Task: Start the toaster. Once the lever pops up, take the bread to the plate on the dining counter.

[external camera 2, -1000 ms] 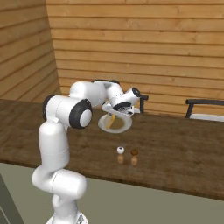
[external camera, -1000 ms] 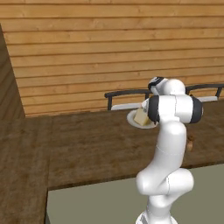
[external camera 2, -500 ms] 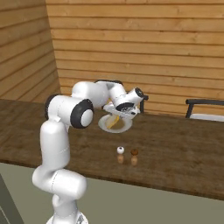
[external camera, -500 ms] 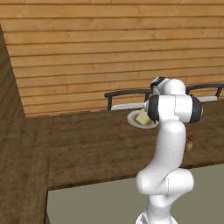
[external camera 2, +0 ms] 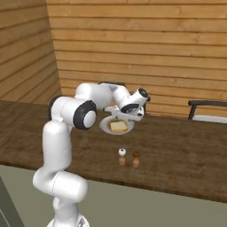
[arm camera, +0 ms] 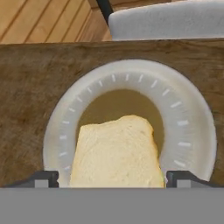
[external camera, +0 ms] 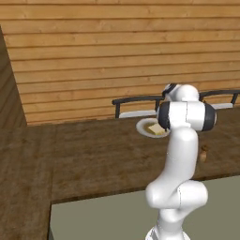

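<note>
The bread (arm camera: 116, 153), a pale tan slice, lies flat on the round white-grey plate (arm camera: 192, 127), which rests on the dark wood dining counter (arm camera: 26, 87). My gripper (arm camera: 114, 179) hovers just above the slice, open, with its fingertips (arm camera: 43, 178) standing wide on either side and not touching it. From the right base view the gripper (external camera 2: 128, 116) hangs over the plate (external camera 2: 106, 128) and bread (external camera 2: 118, 127). In the left base view my arm covers part of the plate (external camera: 145, 127) and bread (external camera: 156, 129). The toaster and the lever are out of view.
Two small shakers (external camera 2: 122, 156) (external camera 2: 136, 159) stand on the counter in front of the plate. Chairs with dark frames (external camera: 136, 105) (external camera 2: 208, 111) sit behind the counter's far edge, one seat (arm camera: 166, 19) just past the plate. A wood-plank wall rises behind.
The fingers have spread wide apart and the bread now lies free on the plate. The arm has hardly moved.
</note>
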